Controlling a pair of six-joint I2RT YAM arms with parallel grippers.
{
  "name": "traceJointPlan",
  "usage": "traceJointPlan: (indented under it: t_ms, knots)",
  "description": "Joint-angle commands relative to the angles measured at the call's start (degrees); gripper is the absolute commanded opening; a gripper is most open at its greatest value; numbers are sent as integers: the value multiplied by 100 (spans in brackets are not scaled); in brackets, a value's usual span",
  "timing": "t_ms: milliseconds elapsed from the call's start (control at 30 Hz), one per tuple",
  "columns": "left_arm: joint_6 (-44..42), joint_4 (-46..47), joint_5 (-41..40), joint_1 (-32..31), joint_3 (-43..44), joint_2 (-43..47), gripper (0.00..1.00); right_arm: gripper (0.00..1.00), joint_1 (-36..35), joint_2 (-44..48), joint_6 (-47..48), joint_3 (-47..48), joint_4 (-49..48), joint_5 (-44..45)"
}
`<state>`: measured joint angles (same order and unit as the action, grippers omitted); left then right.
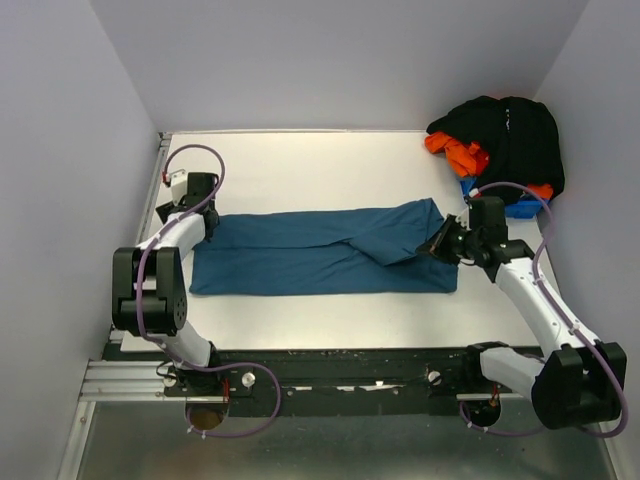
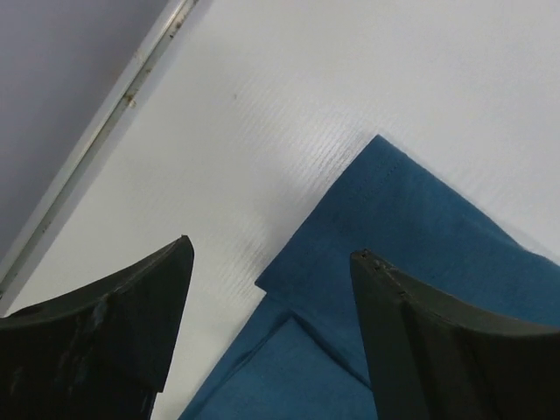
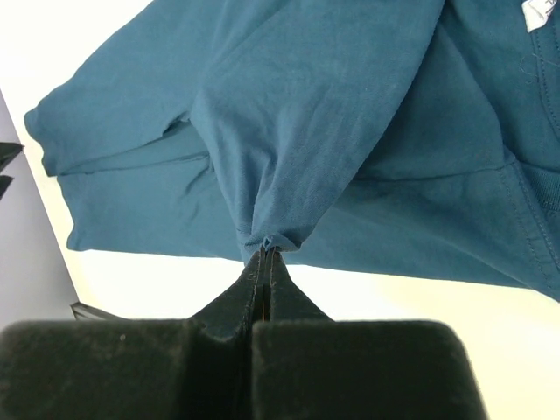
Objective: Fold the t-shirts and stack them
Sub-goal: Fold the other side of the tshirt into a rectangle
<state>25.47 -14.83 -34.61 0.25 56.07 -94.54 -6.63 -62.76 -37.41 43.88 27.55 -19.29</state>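
Right fingers (image 3: 238, 306) on t-shirt (image 3: 332, 114); label (image 3: 535, 13) illegible

Robot lab: plain white walls (image 1: 350, 60) enclosing a worktable (image 1: 300, 165).

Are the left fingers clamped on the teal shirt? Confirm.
No, the left fingers stand wide apart over the teal shirt, gripping nothing.

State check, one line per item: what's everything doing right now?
teal shirt: lying flat as a long folded strip, right end bunched up.
left gripper: open, empty, over the shirt's left corner.
right gripper: shut on a pinch of the teal shirt.
black shirt: crumpled, unfolded, heaped far right.
orange shirt: crumpled, partly under the black one.
blue bin: mostly covered by the heap.
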Motion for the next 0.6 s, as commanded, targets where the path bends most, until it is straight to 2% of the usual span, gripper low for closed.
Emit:
traceJointPlan:
  t_ms: [0, 100, 200, 267, 300, 433, 567]
  knots:
    - [142, -143, 15, -182, 246, 857, 89, 1, 39, -166, 137, 130, 145, 21]
    - [230, -327, 25, -253, 413, 1043, 89, 4, 39, -245, 190, 147, 145, 144]
    - [265, -494, 121, -420, 597, 982, 89, 13, 39, -307, 295, 139, 154, 293]
    - [265, -460, 244, -578, 624, 842, 89, 43, 39, -307, 374, 130, 145, 417]
    - [274, -433, 323, -622, 615, 754, 89, 50, 39, -281, 409, 95, 119, 461]
    - [414, -616, 227, -614, 904, 148, 85, 52, 39, -166, 427, 60, -74, 759]
    - [590, -759, 147, -614, 1283, -213, 71, 47, 31, -297, 393, 121, -478, 883]
